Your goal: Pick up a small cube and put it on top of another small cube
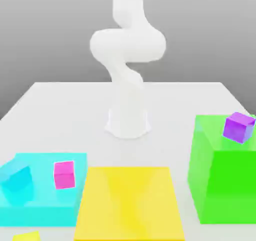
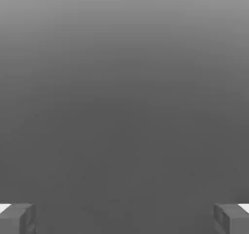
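One small plain bright yellow cube (image 1: 26,236) sits at the exterior view's lower left edge, so with my grey two-finger jaws wide and empty, I judge the approach is next: lower toward it, then grip.

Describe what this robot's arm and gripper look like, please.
The arm is white, with smooth, rounded segments and bulging joints, standing on a white base that flares out at the bottom. No cables or markings can be made out on it. The gripper has two grey, blocky, angular fingers, each with a small white patch beside it.
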Motion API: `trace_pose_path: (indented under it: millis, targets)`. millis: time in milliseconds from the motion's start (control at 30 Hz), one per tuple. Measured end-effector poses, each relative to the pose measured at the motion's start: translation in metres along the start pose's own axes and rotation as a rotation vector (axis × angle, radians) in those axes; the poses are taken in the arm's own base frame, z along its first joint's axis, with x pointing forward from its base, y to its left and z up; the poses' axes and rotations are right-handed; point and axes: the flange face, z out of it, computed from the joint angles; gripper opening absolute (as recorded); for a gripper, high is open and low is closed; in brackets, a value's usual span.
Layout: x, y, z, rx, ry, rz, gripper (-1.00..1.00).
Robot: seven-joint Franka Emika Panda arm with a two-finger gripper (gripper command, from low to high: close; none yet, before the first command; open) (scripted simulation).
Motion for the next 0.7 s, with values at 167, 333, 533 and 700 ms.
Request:
trace_pose_path:
  millis: [167,333,533,700]
  targets:
    - [0.026,0.019,0.084,-0.048,-0.125,-0.021,0.0]
    - [0.039,0.047,0.165,-0.101,-0.231,-0.04,0.0]
    - [0.043,0.094,0.259,-0.174,-0.338,-0.063,0.0]
    - [0.039,0.145,0.329,-0.248,-0.409,-0.084,0.0]
